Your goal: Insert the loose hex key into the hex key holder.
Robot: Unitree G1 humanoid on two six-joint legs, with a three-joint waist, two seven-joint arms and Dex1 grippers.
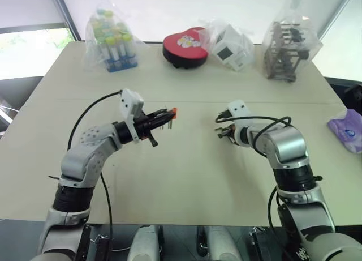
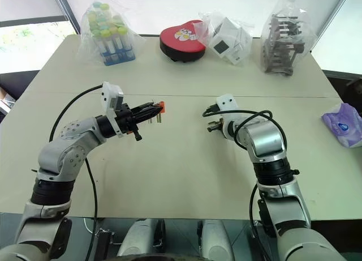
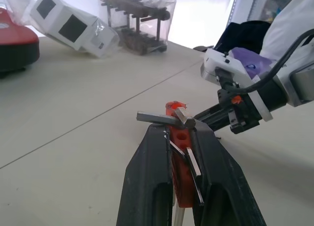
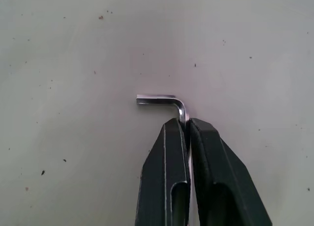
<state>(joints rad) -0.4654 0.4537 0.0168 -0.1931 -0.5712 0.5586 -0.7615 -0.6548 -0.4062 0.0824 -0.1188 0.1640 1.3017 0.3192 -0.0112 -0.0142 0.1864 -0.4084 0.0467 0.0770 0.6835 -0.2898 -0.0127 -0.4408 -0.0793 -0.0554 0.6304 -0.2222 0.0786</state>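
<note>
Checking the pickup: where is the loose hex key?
The loose hex key is pinched in the right pincer, low over the table, right of the hex key holder.

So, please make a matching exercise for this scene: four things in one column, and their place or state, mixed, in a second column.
Things:
1. holder
2. loose key
3. heart box
4. purple pack

Places or states:
a. at the table's right edge
b. between the left gripper's fingers
c. at the far edge, in the middle
d. pinched in the right gripper, bent end sticking out

Pairs: 1-b, 2-d, 3-c, 4-a
</note>
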